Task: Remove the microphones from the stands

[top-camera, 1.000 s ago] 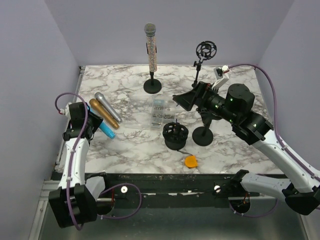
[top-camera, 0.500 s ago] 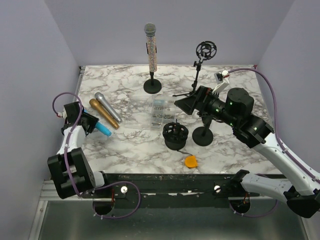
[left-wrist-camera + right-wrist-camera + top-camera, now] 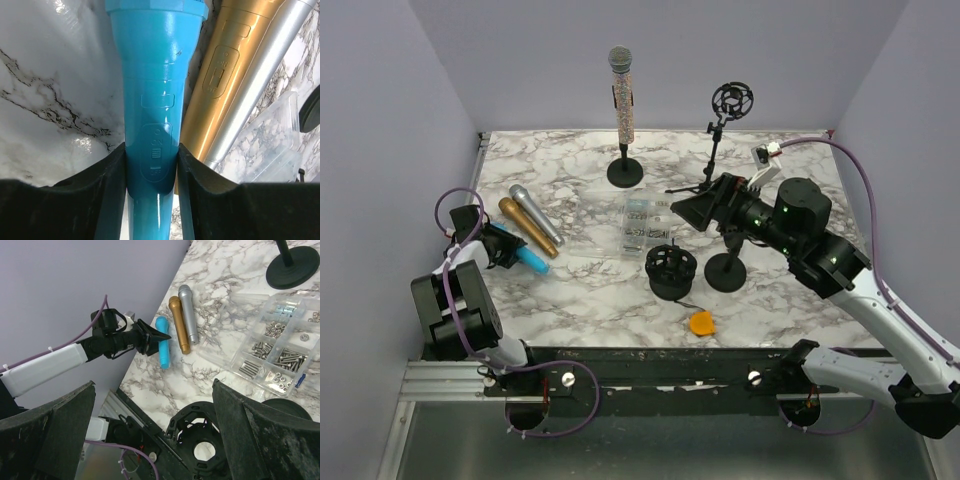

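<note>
A glittery microphone (image 3: 621, 90) stands upright in a black stand (image 3: 625, 172) at the back of the marble table. My left gripper (image 3: 498, 247) is at the left edge, shut on the middle of a blue microphone (image 3: 530, 262) that lies on the table. In the left wrist view the fingers (image 3: 112, 195) press both sides of the blue body (image 3: 152, 100). My right gripper (image 3: 692, 207) is open and empty, held above the table's middle, far from the glittery microphone. In the right wrist view (image 3: 152, 435) it looks towards the blue microphone (image 3: 162, 347).
A gold microphone (image 3: 525, 228) and a silver one (image 3: 537, 215) lie beside the blue one. A clear screw box (image 3: 645, 225), a black shock mount (image 3: 671, 272), a round stand base (image 3: 725, 272) and an orange piece (image 3: 701, 322) sit mid-table. A stand with a shock mount (image 3: 732, 100) is behind.
My left arm has folded down and back towards its base while its gripper stays on the blue microphone. My right gripper has barely moved.
</note>
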### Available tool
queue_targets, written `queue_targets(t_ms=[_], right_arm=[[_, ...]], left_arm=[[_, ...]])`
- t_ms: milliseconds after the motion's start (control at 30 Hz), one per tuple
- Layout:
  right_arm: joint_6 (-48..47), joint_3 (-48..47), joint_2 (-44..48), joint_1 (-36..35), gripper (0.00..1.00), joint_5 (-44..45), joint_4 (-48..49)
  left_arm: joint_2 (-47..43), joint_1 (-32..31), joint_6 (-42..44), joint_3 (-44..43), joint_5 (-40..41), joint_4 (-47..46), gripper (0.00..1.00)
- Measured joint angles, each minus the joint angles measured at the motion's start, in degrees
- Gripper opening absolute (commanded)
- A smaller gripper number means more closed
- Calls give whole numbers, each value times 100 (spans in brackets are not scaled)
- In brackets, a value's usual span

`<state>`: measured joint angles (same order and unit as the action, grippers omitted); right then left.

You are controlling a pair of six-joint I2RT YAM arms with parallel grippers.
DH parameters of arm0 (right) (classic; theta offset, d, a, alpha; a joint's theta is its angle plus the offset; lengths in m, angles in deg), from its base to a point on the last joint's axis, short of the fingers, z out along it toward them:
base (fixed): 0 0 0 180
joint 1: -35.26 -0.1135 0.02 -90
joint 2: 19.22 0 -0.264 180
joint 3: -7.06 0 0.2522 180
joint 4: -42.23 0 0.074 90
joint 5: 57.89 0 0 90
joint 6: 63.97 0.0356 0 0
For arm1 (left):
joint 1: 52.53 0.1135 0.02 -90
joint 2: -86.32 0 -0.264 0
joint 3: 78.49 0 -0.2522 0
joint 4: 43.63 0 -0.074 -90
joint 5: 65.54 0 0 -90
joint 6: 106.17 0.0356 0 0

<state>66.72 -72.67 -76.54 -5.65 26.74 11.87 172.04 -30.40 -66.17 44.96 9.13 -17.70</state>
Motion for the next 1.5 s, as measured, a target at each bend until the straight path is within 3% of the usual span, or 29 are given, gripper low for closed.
queue_targets(t_ms=[200,567,733,1067,1200,1367,1500], right_arm=[[-2,46,103,0,100,2,-24],[-116,46,225,-2,100,216,-358],[-439,-177,225,-2,100,852,-807],[-1226,-988,-107,0,100,2621,-1416],[-1379,-1287,-667,0,98,3036,-1543],[-1327,-1801,-1606,175,97,3145,-1681],[-1196,-2037,-2188,787,94,2623,-1685]], left_arm=[[146,52,2,-72,-133,-61,50],[162,63,-2,-72,-352,-210,53],[-50,63,0,-66,-369,-219,58],[-1587,-15,83,103,-516,-461,79],[-2068,-433,208,96,-511,-535,84],[-2288,-1467,348,-293,-564,-522,87],[-2009,-2269,444,-1381,-914,-544,88]])
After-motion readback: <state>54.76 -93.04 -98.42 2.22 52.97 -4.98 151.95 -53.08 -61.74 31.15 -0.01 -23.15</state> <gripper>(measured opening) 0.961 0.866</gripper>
